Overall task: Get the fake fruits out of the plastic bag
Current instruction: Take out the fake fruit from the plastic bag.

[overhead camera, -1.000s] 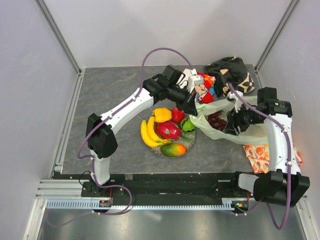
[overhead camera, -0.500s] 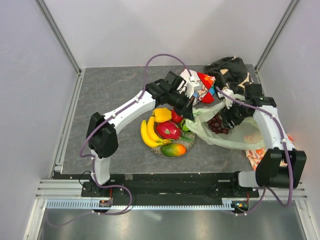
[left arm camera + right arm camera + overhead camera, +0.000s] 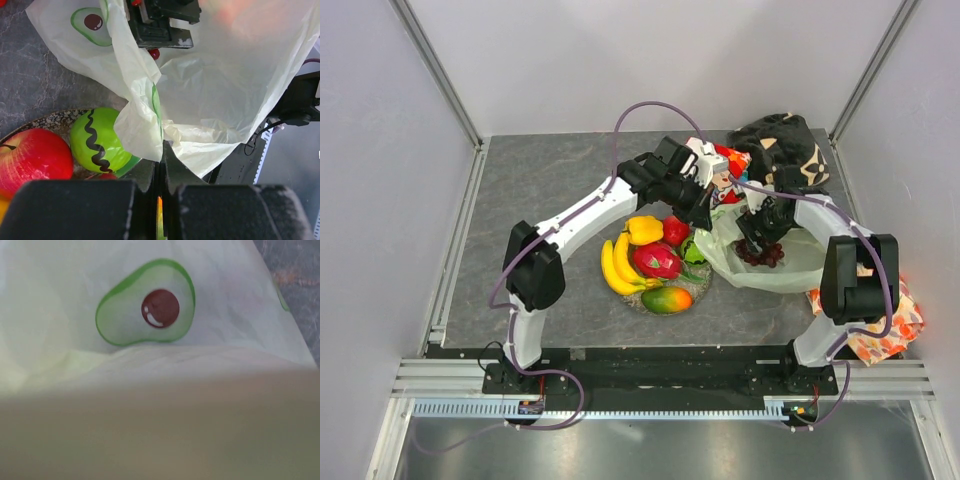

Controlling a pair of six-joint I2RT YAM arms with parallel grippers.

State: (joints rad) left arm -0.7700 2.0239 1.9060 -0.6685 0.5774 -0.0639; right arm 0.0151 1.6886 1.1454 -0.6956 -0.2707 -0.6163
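**Pinching the bag (image 3: 215,90), hovering at the grapes (image 3: 761,254)**

Clamping a fold of the bag's rim in the left gripper (image 3: 161,150), jaws nearly touching, just beside the small watermelon and apple (image 3: 35,155). Hanging the right gripper (image 3: 756,232) at the bag mouth, over the grapes lying inside; jaw width impossible to tell. Showing other fruits (image 3: 657,262) on the dish (image 3: 697,284).

The dish (image 3: 698,284) sits on the table (image 3: 550,170), just near-left of my left gripper (image 3: 703,222). The cartoon cloth (image 3: 725,176) lies just beyond it. The dark cloth (image 3: 786,140) lies beyond my right gripper (image 3: 754,244). The orange cloth (image 3: 880,336) lies well near-right of it.
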